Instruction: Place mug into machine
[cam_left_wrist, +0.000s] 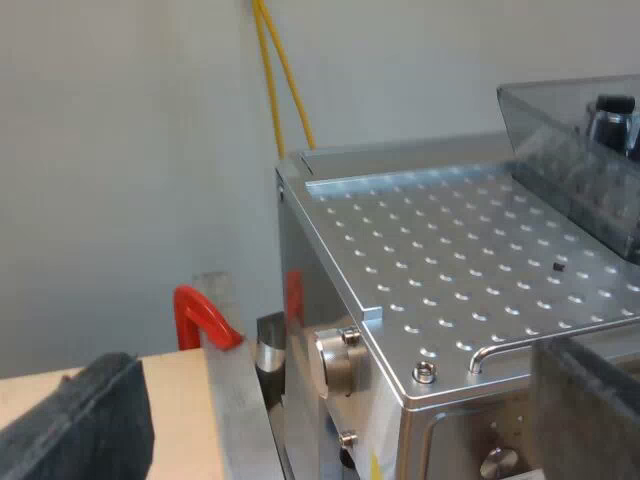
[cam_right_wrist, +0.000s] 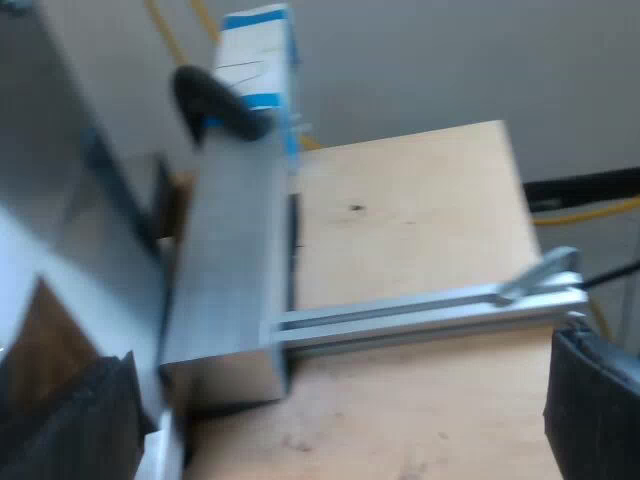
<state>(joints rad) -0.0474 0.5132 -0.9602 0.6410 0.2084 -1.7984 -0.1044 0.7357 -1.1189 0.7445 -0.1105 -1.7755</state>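
Hanging wide open with nothing between its fingers, the left gripper was close by the top corner of the espresso machine, near its bean hopper. The right gripper was spread and empty too, over the wooden table by a metal rail. Neither held the mug, so I think both were open to grab it. A plain wall stood behind

Counting now: one espresso machine, one bean hopper on its top. One red curved piece at the worktop's edge. Two yellow cables up the wall. One blue-and-white carton, one metal rail.
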